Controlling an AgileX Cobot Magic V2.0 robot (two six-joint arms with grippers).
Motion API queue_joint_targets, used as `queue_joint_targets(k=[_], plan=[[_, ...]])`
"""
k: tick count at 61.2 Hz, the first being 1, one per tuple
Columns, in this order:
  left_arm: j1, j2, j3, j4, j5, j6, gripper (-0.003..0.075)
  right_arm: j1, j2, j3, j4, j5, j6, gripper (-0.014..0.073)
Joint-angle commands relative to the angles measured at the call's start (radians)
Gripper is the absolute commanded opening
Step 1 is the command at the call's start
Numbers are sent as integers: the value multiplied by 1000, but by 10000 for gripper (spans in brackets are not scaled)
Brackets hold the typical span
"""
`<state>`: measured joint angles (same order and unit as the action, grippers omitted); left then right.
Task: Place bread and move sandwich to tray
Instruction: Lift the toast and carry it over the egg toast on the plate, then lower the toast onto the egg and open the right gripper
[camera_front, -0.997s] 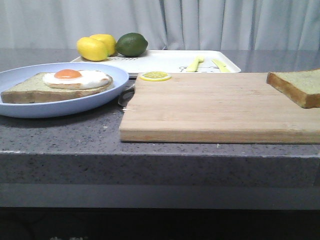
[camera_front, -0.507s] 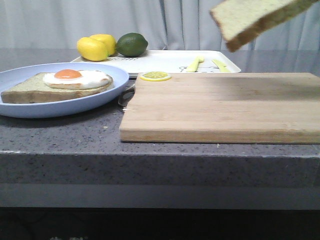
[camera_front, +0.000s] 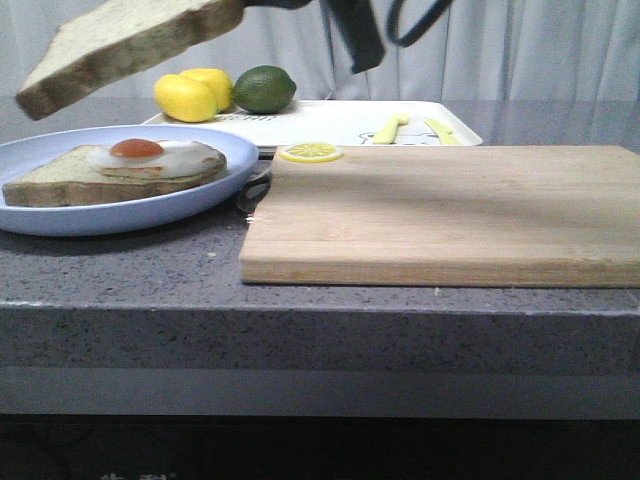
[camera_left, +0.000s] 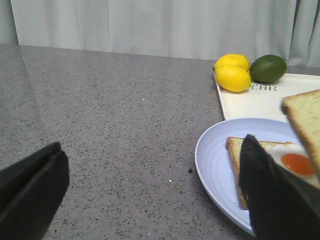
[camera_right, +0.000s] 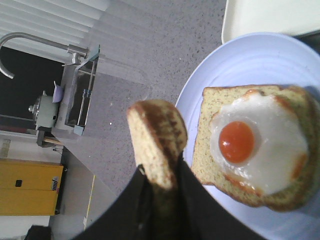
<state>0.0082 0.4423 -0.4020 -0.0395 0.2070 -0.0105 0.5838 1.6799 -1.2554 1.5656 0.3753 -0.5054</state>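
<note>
My right gripper (camera_right: 162, 182) is shut on the bare bread (camera_right: 156, 145) and holds it edge-on in the air, tilted, above the left part of the pale blue plate (camera_front: 60, 215). In the front view the bread (camera_front: 130, 45) hangs high over the sandwich (camera_front: 115, 172), clear of it. The sandwich, toast with a fried egg (camera_right: 255, 145), lies on the plate (camera_right: 250, 55). The white tray (camera_front: 340, 122) sits behind the plate and board. My left gripper (camera_left: 155, 200) is open and empty, low over the counter beside the plate (camera_left: 215, 150).
A wooden cutting board (camera_front: 440, 215) lies right of the plate, with a lemon slice (camera_front: 310, 152) at its far left corner. Two lemons (camera_front: 190, 95) and a lime (camera_front: 264, 88) sit on the tray's left end. Yellow cutlery (camera_front: 390, 127) lies on the tray.
The bread has left the cutting board's right end. It rose and travelled left across the scene, from above the board to above the plate.
</note>
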Motion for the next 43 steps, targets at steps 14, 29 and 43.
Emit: queue_joint_targets(k=[14, 29, 43], plan=[[-1, 11, -33, -2, -82, 1, 671, 19, 152, -148, 160, -24, -21, -39], [-1, 11, -33, -2, -82, 1, 671, 12, 165, -142, 99, -8, -21, 175], [-1, 11, -33, -2, -82, 1, 671, -35, 163, -129, 38, 101, -18, 229]])
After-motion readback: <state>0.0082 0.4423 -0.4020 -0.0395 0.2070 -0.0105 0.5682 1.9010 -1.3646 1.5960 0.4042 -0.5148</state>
